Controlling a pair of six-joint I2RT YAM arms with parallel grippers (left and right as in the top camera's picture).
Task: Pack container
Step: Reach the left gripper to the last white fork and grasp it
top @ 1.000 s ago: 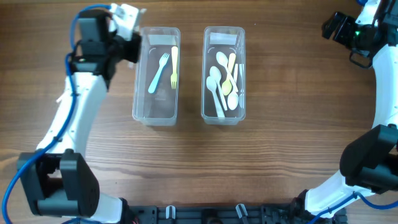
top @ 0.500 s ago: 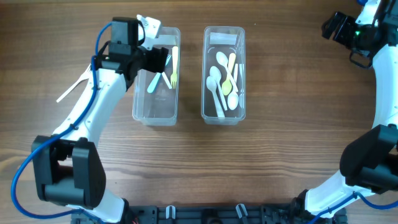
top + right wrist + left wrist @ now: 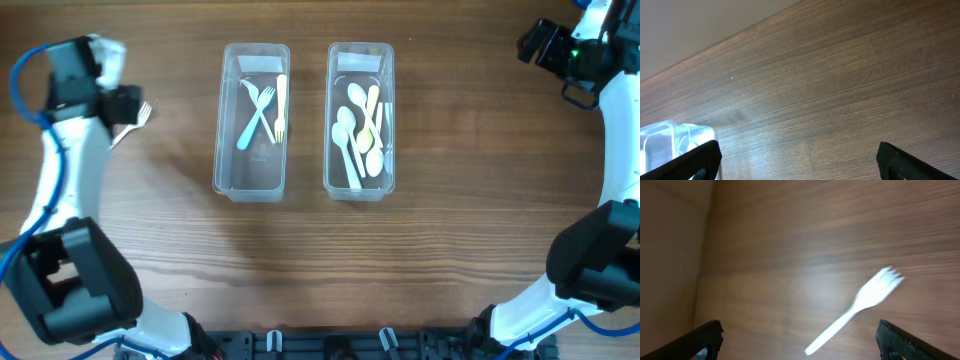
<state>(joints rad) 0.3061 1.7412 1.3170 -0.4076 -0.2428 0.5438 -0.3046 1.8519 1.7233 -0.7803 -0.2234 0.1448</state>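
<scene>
The left clear container (image 3: 251,175) holds a blue fork (image 3: 247,130), a white fork (image 3: 262,108) crossed over it, and a yellow fork (image 3: 281,108). Several white and pale yellow spoons (image 3: 358,130) lie in the right clear container (image 3: 360,185). A loose white fork (image 3: 139,116) (image 3: 860,307) lies on the table at the far left. My left gripper (image 3: 118,104) (image 3: 800,345) hangs open well above it, its handle between the fingers and untouched. At the far right corner my right gripper (image 3: 545,45) (image 3: 802,165) is open and empty over bare wood.
The wooden table's left edge (image 3: 702,270) runs close beside the loose fork. A corner of the right container (image 3: 665,142) shows at the left of the right wrist view. Black mounts line the table's front edge (image 3: 330,345).
My left gripper opened over the left container, leaving a white fork crossed on the blue one, then swung left to above the loose fork. The right arm stayed still.
</scene>
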